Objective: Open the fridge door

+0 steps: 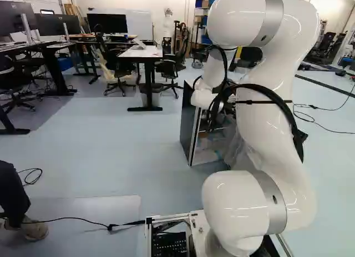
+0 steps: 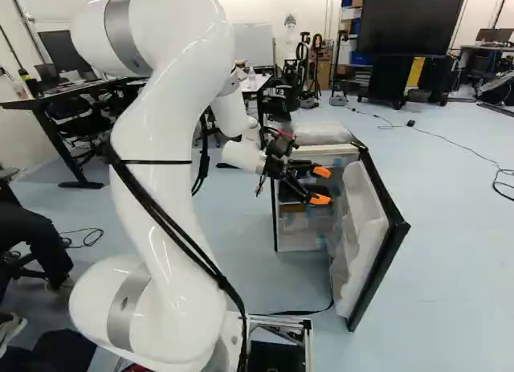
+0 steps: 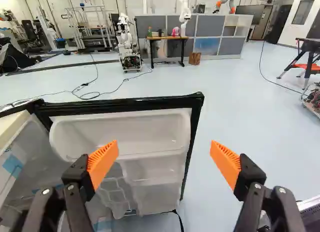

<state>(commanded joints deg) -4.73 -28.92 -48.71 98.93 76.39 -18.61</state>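
Two gripper fingers (image 3: 103, 163) stand apart near the open fridge door (image 3: 150, 134), probably rigid, light-swinging, best taken by its free edge (image 3: 193, 142).

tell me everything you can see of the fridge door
The fridge door stands upright and wide open, joined to the fridge along one side. Its rim is black and slightly glossy; the inner face is a whitish, plastic-looking liner with a broad upper trough and smaller pockets below. The open tool is not gripping it. A black cable runs by its foot; whether they touch, I cannot tell.
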